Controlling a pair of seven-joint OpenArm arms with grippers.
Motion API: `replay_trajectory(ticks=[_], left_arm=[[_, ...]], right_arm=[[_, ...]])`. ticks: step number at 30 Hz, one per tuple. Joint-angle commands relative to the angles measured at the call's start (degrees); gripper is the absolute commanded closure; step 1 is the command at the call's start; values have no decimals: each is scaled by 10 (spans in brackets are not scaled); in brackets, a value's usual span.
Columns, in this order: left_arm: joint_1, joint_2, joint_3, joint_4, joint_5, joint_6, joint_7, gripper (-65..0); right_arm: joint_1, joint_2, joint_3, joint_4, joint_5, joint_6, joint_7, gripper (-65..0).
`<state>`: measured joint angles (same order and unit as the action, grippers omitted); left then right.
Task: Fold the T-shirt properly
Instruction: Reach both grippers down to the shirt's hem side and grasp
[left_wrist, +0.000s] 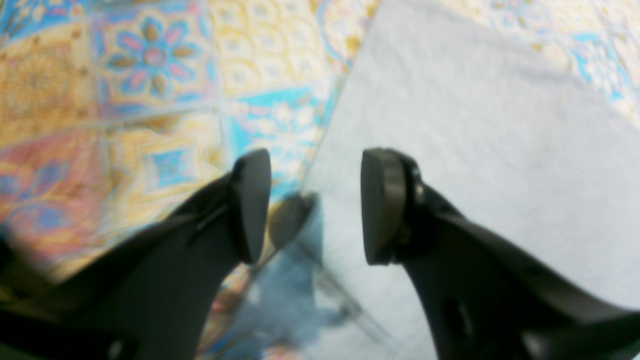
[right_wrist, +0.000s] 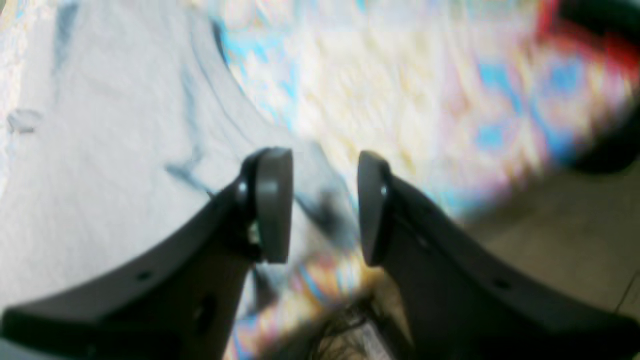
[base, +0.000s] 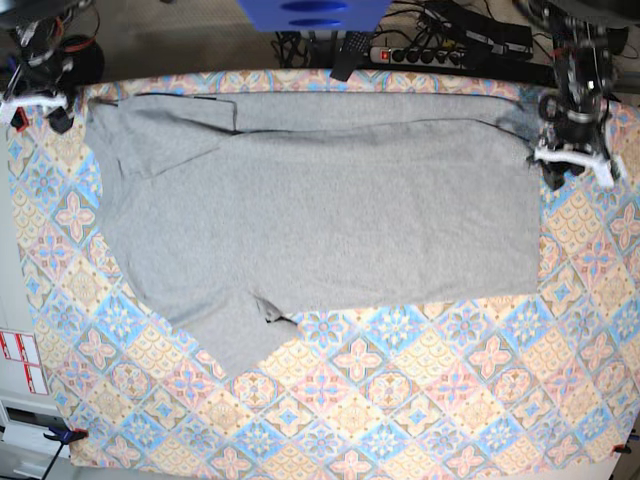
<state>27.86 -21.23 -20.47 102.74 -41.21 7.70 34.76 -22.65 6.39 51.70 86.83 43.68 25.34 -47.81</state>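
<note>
Spread over the whole table, a tablecloth (base: 400, 400) in bright diamond tiles of blue, pink and yellow. On its far half, a grey T-shirt (base: 330, 215) lying flat, folded along the far edge, one sleeve (base: 235, 335) jutting toward the near side at the view's left, plain side up with no lettering showing. Beyond the table, a power strip (base: 420, 52) and cables on the floor, plus a blue object (base: 312, 14) at the top edge.

At the far corner on the view's right, the left gripper (base: 570, 160), hanging well above the shirt's edge; from its wrist camera (left_wrist: 316, 205), jaws parted with nothing between the pads, one finger (left_wrist: 382, 205) over grey cloth, the other over the tablecloth, straddling the shirt's straight edge.

At the far corner on the view's left, the right gripper (base: 35, 108), beside the shirt's corner; from its wrist camera (right_wrist: 325, 205), jaws likewise apart and empty, grey fabric (right_wrist: 100, 175) to one side. Blurred here, so perhaps hovering rather than touching.
</note>
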Motion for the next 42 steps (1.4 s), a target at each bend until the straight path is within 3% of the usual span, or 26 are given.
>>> replay_trajectory(ticks=[1,4,6,11,19,25,28,36,42], left_arm=[[-32,-8,-13,1,-1,-2,11,-298],[-100,-8,-24,-31,-1,-3,75,-298],[-137,-8,-26,-49,-1,-3,85,-298],[-200,-9,-23,-111,6,-3,88,-297],[-295,-9,5,-222,88,-6,83,-297],[-365,-9,6,-313,129,-6,82,-297],[-393,-7,13,-361,149,-6,59,-297],[-419,-6,115,-458,171,-6,-44,-297],[-437,6,123,-530,172,-4,-89,-294]], right_arm=[[18,18,-11,11,9,5,17,-219],[43,43,-74,10,7,5,17,-219],[59,59,-113,6,4,5,18,-218],[106,65,-164,3,1,5,18,-218],[172,65,-240,3,-117,5,18,-218],[201,64,-263,2,-159,5,18,-218],[210,64,-278,2,-162,5,18,-218],[221,61,-304,2,-163,5,18,-218],[220,60,-306,2,-163,5,18,-218]])
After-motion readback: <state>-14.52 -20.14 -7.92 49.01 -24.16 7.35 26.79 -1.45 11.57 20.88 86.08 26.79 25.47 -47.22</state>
